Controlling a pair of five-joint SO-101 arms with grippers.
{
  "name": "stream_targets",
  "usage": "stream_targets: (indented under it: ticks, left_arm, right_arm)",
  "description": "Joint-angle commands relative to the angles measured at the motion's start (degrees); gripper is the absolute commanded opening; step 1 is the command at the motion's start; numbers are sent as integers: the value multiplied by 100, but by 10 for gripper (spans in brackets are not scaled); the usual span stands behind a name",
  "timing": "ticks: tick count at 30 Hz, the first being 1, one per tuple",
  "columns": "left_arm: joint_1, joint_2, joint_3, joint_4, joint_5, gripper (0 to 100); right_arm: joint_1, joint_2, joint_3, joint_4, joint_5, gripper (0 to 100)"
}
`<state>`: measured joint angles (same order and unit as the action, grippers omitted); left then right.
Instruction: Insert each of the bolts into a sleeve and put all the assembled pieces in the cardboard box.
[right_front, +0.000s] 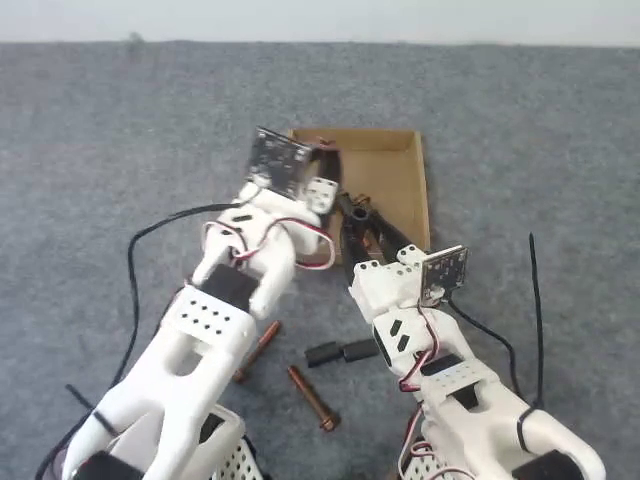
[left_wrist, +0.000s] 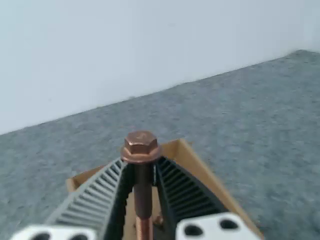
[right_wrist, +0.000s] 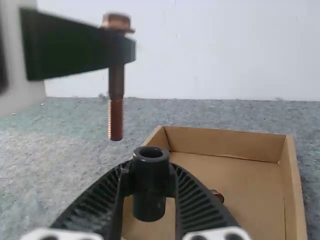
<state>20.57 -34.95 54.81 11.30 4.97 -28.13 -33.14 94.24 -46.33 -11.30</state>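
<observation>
You have no text, label, number or sign to read anywhere in these views. The circuit board on the left arm's wrist (right_front: 278, 160) and the circuit board on the right arm's wrist (right_front: 443, 270) are speckled with parts (any print on them is too small to tell). The walls of the cardboard box (right_wrist: 225, 145) are plain brown.
</observation>
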Motion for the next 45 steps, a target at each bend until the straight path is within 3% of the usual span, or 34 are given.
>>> stream_targets:
  ticks: [1, 8, 12, 17, 20, 26, 35, 45]
  left_arm:
    - [185, -299, -418, 18, 18, 12]
    - [334, -527, -295, 35, 62, 12]
    - [589, -1327, 119, 35, 70, 12]
    - [712, -2224, 558, 158, 571, 12]
    - [721, -2189, 514, 545, 607, 12]
    - [712, -1881, 497, 571, 607, 12]
    - [431, -1310, 708, -246, 615, 12]
    - [440, -1169, 699, -281, 624, 12]
  right_arm:
    - [-215, -242, 123, 22, -26, 6]
    - [-312, -242, 123, 22, -26, 6]
    - [-312, -242, 123, 22, -26, 6]
    - [-312, -242, 123, 22, -26, 6]
    - [-312, -242, 123, 13, -26, 6]
    - [-312, -242, 123, 13, -26, 6]
    - [-312, -242, 123, 22, -35, 6]
    - [-321, -242, 123, 22, -26, 6]
